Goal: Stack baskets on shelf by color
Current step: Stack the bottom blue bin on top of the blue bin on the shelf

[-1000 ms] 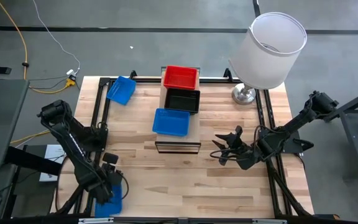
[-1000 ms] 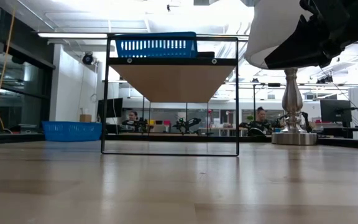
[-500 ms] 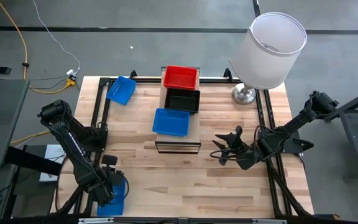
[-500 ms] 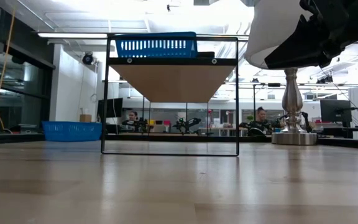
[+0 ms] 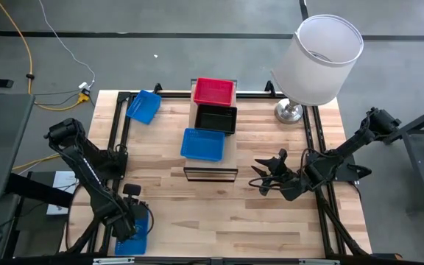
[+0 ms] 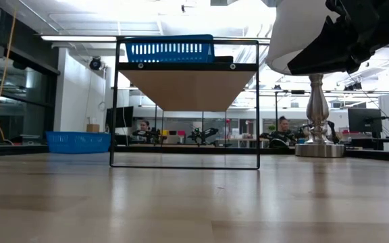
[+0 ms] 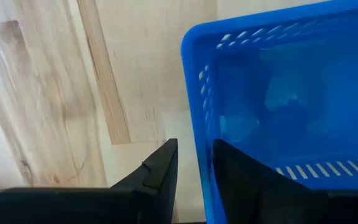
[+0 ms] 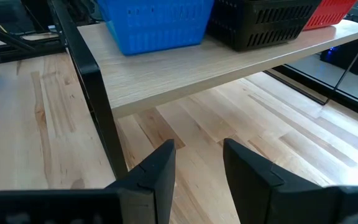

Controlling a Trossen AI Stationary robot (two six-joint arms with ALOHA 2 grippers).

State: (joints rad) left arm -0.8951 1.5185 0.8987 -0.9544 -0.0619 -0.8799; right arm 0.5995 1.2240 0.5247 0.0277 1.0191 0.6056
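Down at the near left corner of the bench, the left hand has its two fingers on each side of the wall of a blue basket, not yet pinching it. The right hand waits with its fingers apart just to the right of the shelf, where blue, black and red baskets sit in a row. Another blue basket lies at the far left corner, a white lamp stands at the far right, and people sit in the bright room behind.

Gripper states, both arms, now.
Left gripper: jaws part open around the rim of a blue plastic mesh basket at the table's near left corner.
Right gripper: open, empty, near the light-wood shelf.
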